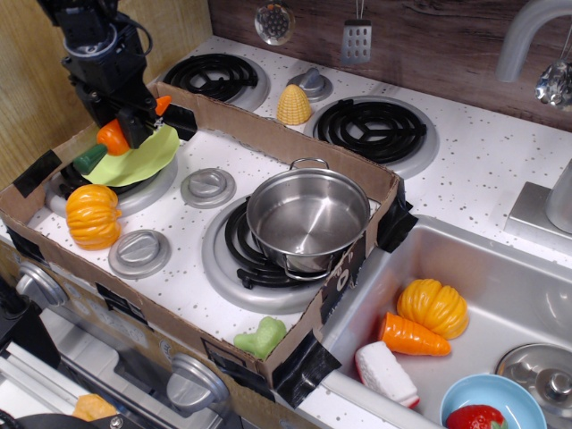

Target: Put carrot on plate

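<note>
Claw (pixel 132 121) around one carrot (pixel 111 138)

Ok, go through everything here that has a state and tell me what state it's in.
gripper: shut on the carrot
carrot: held, tilted, over the plate
plate: tilted on the burner
pot: upright, empty
blue bowl: holds a strawberry
pumpkin: upright beside the plate
</note>
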Robot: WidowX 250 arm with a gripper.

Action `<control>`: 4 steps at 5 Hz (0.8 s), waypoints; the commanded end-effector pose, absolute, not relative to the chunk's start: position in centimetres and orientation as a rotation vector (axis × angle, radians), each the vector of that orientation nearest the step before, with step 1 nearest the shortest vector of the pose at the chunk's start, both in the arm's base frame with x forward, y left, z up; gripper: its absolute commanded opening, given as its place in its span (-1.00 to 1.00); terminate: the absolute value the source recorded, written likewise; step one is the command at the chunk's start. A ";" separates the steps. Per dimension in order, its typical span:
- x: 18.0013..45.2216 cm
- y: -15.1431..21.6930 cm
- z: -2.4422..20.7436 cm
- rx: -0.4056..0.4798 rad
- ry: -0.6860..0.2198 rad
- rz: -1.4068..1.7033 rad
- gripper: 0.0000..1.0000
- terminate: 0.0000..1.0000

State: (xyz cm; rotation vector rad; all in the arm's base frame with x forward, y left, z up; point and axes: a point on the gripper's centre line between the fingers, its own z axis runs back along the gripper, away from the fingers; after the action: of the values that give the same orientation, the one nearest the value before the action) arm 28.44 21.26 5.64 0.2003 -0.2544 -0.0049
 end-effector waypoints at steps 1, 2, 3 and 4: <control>30.0 20.9 6.6 0.229 -0.259 -0.081 1.00 -1.00; 29.9 20.3 7.7 0.272 -0.221 -0.095 1.00 -1.00; 29.4 19.9 9.8 0.320 -0.214 -0.092 1.00 -1.00; 29.1 17.7 14.6 0.457 -0.207 -0.075 1.00 -1.00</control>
State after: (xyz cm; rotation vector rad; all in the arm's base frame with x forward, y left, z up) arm 27.81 19.14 13.32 0.4255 -0.1550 -0.0636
